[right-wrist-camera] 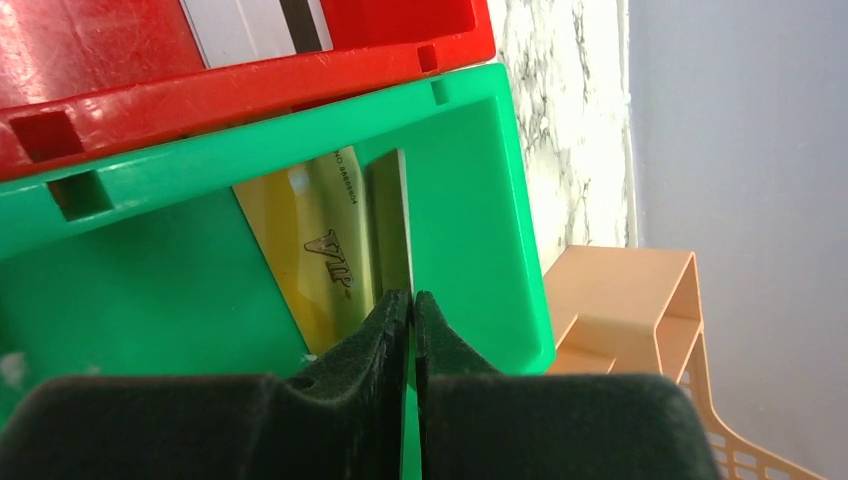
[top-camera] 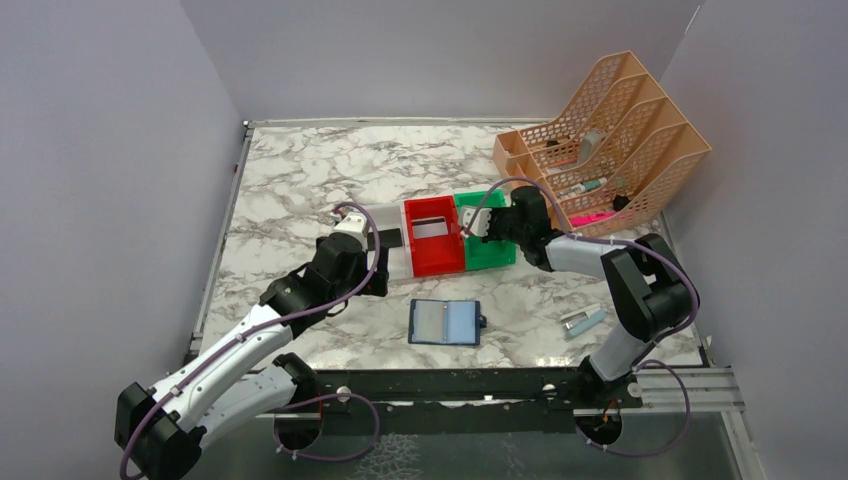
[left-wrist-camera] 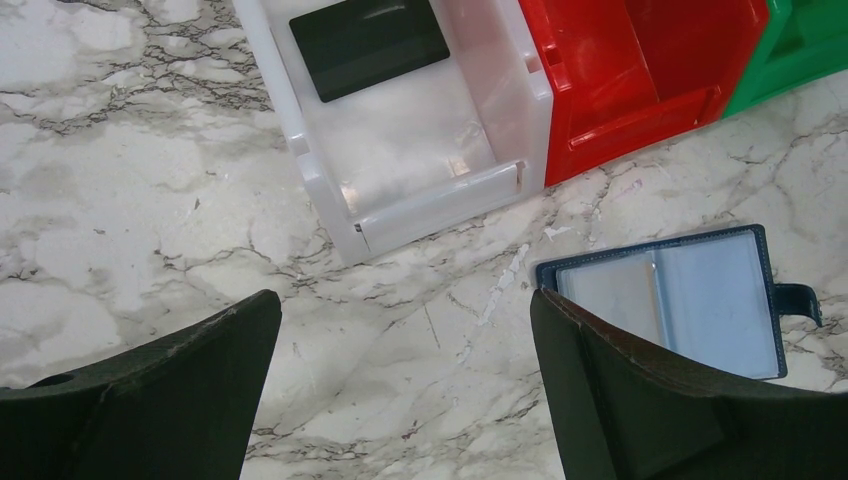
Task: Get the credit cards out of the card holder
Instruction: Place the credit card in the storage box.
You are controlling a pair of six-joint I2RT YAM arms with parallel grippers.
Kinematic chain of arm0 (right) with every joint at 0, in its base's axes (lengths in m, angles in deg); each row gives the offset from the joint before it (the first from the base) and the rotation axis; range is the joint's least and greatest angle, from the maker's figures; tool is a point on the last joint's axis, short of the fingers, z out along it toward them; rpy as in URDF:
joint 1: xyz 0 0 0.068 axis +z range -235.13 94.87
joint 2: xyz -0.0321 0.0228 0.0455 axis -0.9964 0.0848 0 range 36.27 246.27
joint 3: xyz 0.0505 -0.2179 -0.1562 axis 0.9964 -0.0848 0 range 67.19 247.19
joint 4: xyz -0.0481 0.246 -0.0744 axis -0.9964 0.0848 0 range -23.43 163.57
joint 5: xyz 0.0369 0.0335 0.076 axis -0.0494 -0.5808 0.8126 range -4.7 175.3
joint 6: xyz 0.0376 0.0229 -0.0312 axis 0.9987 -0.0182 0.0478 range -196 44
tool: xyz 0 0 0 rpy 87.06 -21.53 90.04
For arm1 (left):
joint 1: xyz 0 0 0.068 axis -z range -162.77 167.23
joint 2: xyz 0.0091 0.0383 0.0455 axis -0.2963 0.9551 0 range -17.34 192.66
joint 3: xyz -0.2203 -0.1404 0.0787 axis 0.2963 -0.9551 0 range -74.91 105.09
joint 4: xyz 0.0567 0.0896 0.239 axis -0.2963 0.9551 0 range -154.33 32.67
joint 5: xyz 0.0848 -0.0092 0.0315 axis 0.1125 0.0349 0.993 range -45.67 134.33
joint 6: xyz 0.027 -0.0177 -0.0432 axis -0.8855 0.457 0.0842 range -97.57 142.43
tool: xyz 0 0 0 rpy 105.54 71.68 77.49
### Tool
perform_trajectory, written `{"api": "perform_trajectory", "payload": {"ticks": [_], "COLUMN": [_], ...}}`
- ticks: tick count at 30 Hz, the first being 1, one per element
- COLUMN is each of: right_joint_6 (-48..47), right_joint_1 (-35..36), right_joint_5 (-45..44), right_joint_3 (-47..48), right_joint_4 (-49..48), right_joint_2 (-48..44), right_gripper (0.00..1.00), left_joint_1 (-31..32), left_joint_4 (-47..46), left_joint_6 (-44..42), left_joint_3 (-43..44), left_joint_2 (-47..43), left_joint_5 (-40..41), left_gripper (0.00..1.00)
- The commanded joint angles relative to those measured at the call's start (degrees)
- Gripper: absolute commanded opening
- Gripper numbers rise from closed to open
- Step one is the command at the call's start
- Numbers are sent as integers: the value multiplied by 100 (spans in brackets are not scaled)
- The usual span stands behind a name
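Observation:
The card holder (top-camera: 445, 322) lies open and flat on the marble, dark blue with pale grey-blue pockets (left-wrist-camera: 700, 300). A black credit card (left-wrist-camera: 368, 45) lies in the white bin (left-wrist-camera: 420, 200). A whitish card with a dark stripe (top-camera: 432, 229) lies in the red bin (right-wrist-camera: 200, 95). My right gripper (right-wrist-camera: 412, 295) hangs over the green bin (right-wrist-camera: 470, 200), its jaws nearly together on the edge of a credit card that reaches down into that bin beside a gold "VIP" one. My left gripper (left-wrist-camera: 403, 300) is wide open and holds nothing, low over bare marble just left of the card holder.
A peach mesh organiser (top-camera: 610, 140) with pens stands at the back right, close behind the green bin. A small silver-blue stapler-like object (top-camera: 582, 320) lies at the front right. The three bins sit side by side mid-table. Grey walls enclose the table.

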Motion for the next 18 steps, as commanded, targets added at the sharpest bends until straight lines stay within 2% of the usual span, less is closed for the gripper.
{"api": "perform_trajectory", "payload": {"ticks": [1,5,18], "right_joint_6": [-343,-324,-70], "right_joint_1": [-36,-43,-45], "right_joint_5": [123,223,-121], "right_joint_3": [-47,-134,-125], "right_joint_4": [-345,-598,-38], "right_joint_2": [253,416,44], "right_gripper": [12,12,16], "left_joint_1": [-9,-8,-20], "left_joint_4": [-149,-151,-144], "left_joint_6": [-102,-130,-130], "left_joint_3": [32,40,32], "left_joint_2": [-112,-127,-221], "left_joint_5": [-124,-173,-131], "left_gripper": [99,99,99]}}
